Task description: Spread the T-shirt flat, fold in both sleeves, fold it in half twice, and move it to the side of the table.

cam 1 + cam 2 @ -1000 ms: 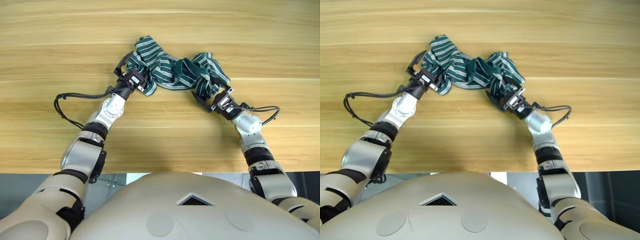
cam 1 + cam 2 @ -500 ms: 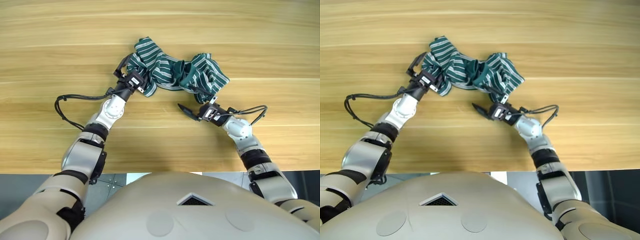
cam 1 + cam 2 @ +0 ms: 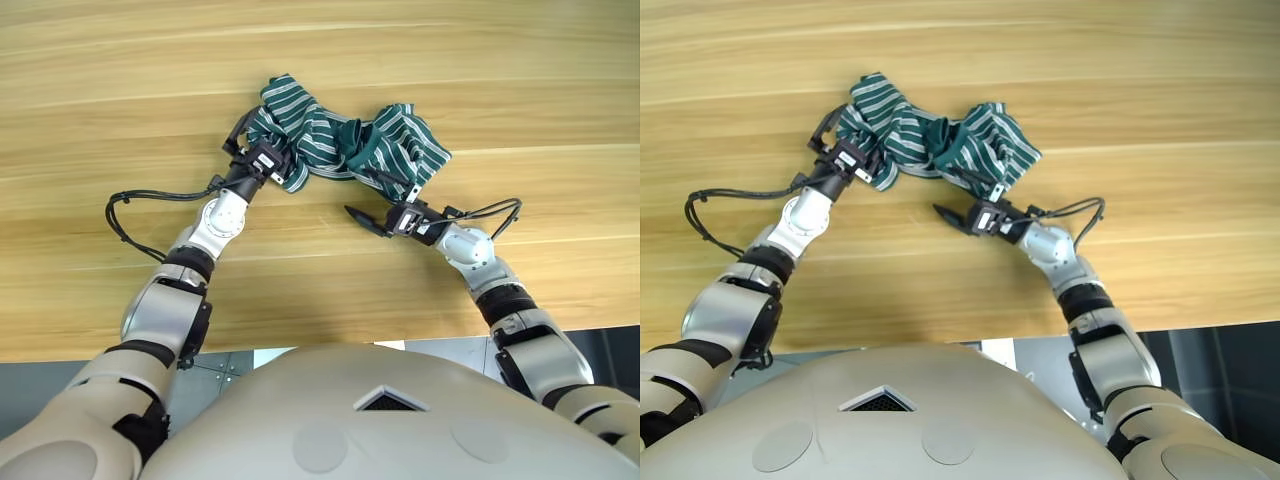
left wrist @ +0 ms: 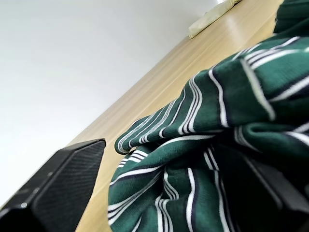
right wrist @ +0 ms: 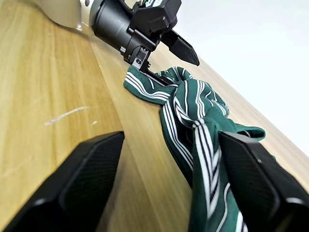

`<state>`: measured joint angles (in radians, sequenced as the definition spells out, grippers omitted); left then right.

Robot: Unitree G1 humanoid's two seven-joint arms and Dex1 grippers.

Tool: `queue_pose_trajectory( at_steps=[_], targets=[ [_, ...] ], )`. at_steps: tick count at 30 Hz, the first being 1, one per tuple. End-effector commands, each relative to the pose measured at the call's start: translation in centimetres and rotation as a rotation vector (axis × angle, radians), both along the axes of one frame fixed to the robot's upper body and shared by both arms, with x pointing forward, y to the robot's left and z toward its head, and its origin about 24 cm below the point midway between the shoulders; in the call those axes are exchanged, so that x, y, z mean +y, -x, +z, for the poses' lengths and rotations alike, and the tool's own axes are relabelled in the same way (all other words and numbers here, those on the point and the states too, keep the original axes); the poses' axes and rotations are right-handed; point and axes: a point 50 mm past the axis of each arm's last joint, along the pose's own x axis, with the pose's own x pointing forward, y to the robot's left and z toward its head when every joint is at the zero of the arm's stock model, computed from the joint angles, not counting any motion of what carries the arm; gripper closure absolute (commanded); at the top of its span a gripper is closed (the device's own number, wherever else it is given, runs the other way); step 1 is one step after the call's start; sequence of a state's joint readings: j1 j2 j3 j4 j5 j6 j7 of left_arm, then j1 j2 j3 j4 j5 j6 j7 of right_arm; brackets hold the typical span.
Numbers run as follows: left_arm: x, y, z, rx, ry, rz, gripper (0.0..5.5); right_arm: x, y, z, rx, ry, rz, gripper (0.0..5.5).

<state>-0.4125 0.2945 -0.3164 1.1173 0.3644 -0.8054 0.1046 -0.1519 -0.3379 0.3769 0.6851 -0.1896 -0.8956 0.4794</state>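
Right gripper (image 3: 383, 212) hangs low over the table (image 3: 500, 80) with its fingers (image 5: 91, 179) spread wide and nothing held. The shirt (image 3: 345, 145) lies just beyond it, and one striped fold brushes the inner face of one finger while bare wood shows between the two. Left gripper (image 3: 262, 160) sits at the shirt's other end. Its fingers also look parted, with cloth bunched thickly between them and not visibly pinched. The shirt itself is a twisted, crumpled band strung from one gripper to the other, far from flat, so spreading is still the step in hand. If the right gripper closes where it is, it may nip only the fold at its finger or take several layers at once, and a pull would then drag the whole bundle instead of opening it. If the left gripper pulls without a firm hold, the cloth would likely slip out. Sleeves, collar and hem cannot be told apart in the wad. The left gripper's far finger is mostly lost behind cloth, so what it touches is unclear.
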Motion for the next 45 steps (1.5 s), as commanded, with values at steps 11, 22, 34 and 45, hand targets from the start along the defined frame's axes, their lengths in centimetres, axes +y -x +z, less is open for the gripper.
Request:
queue_pose_trajectory(
  at_steps=[11,22,34,45],
  targets=[
    [0.1,1.5,-2.3,0.124,-0.064,-0.003,1.39,1.0,3.1,0.9,0.011,-0.082,-0.002,1.9],
    [-1.0,1.6,-2.3,0.118,-0.017,-0.009,1.39,-3.4,6.7,-1.0,0.138,0.182,-0.194,1.9],
    [-1.4,1.8,-2.3,0.103,-0.01,-0.014,1.39,-5.3,4.8,-1.6,0.108,0.256,-0.458,1.9],
    [-2.5,2.0,-2.3,0.091,-0.007,-0.043,1.39,-5.1,2.8,-1.6,0.077,0.281,-0.585,1.9]
  ],
)
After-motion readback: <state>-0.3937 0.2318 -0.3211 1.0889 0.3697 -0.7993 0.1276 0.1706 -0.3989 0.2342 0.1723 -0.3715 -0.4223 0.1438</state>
